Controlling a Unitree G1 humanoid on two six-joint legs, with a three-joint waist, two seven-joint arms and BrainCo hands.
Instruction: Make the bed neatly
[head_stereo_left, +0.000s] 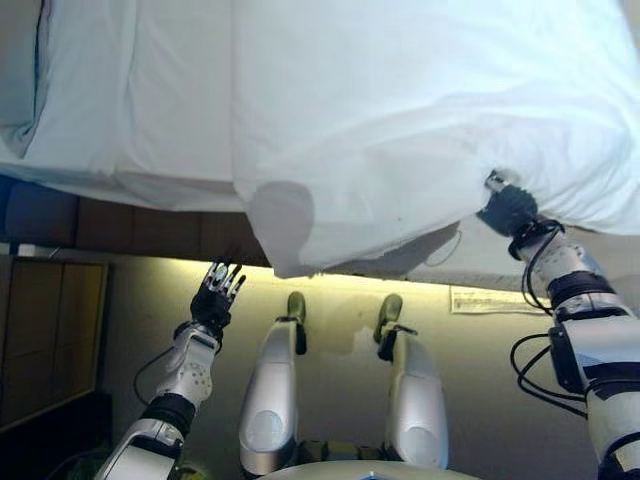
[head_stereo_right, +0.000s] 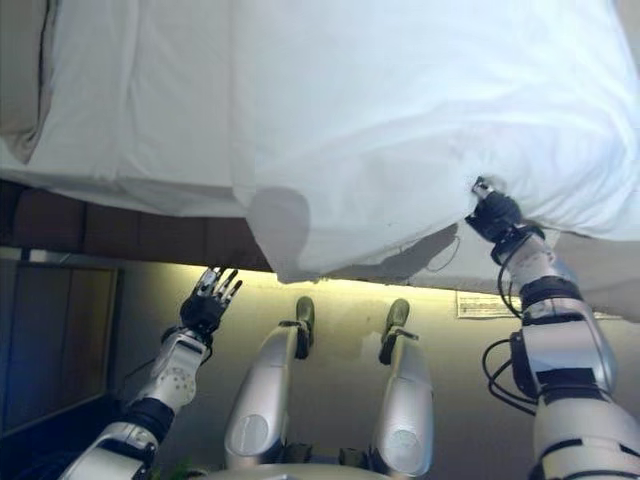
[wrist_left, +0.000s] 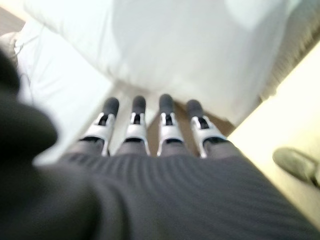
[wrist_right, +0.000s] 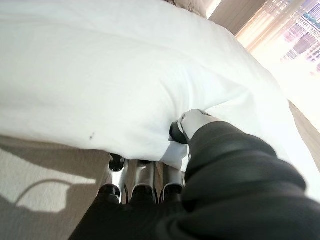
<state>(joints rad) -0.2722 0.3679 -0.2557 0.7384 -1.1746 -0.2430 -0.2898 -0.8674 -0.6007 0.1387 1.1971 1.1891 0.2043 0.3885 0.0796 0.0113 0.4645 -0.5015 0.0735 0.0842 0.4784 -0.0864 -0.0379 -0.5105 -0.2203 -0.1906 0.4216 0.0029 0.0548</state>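
Observation:
A white duvet (head_stereo_left: 400, 120) covers the bed, and one folded corner (head_stereo_left: 285, 225) of it hangs over the near edge. My right hand (head_stereo_left: 508, 208) is at the duvet's near edge on the right. In the right wrist view its thumb (wrist_right: 192, 122) presses the cloth against the curled fingers (wrist_right: 142, 180) under it, so it is shut on the duvet. My left hand (head_stereo_left: 215, 295) hangs below the bed's edge over the floor, apart from the bedding. Its fingers (wrist_left: 165, 125) are straight and hold nothing.
A white sheet (head_stereo_left: 120, 100) lies on the bed's left part, with a pillow (head_stereo_left: 20, 70) at the far left corner. The dark bed base (head_stereo_left: 150, 225) runs under the near edge. A wooden panel (head_stereo_left: 50, 330) stands at the left by the floor.

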